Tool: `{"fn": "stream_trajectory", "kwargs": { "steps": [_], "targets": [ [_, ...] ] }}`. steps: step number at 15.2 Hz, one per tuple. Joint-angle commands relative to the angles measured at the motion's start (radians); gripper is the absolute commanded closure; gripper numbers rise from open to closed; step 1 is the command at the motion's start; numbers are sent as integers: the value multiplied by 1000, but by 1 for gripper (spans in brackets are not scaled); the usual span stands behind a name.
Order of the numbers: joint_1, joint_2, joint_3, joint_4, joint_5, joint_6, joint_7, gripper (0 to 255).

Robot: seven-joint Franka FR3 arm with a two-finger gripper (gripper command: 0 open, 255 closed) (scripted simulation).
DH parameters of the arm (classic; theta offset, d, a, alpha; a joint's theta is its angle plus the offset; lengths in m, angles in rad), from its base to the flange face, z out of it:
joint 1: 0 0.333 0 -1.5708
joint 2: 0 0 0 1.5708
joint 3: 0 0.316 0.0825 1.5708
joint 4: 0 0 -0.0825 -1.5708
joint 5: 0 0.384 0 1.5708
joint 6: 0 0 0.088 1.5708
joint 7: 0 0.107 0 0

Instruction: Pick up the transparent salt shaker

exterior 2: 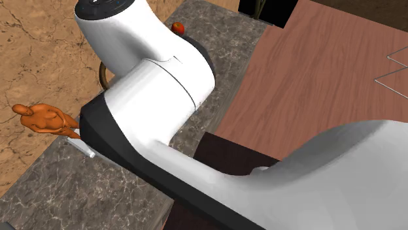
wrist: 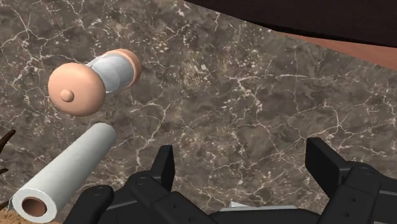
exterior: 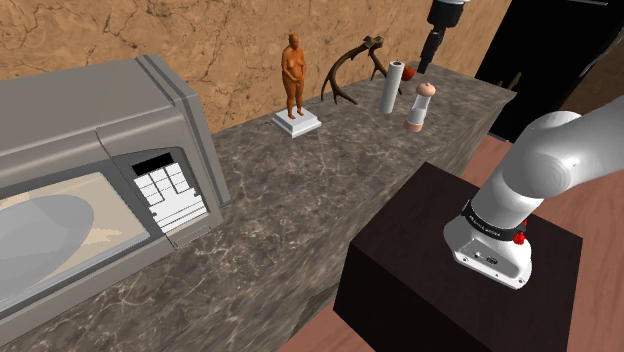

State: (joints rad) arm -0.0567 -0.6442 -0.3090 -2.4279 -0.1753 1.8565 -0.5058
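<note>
Brown-veined dark marble forms a long countertop (exterior: 300, 210). Near its far end stands the salt shaker (exterior: 421, 106), upright, with a clear body between a peach-coloured cap and base. Just beside it, on the shoulder view's left, a white cylinder (exterior: 392, 88) stands upright, not touching it. A small red apple (exterior: 409, 74) sits behind them. Further left are a brown antler (exterior: 345, 75) and an orange figurine (exterior: 293, 72) on a white base. A grey microwave (exterior: 90, 190) sits at the near left. The black gripper (exterior: 428, 55) hangs above the shaker and cylinder, fingers spread apart, holding nothing. In the wrist view, bare marble lies between the fingers, with the shaker off to one side.
</note>
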Motion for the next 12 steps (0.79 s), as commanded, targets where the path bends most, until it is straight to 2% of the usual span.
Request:
{"fn": "stream_trajectory", "kwargs": {
  "steps": [1,7,12],
  "targets": [
    [-5,48,-54,9,-13,42,-63,0],
    [5,226,-205,76,1,152,-243,0],
    [30,416,-331,170,84,229,-424,0]
  ]
}}
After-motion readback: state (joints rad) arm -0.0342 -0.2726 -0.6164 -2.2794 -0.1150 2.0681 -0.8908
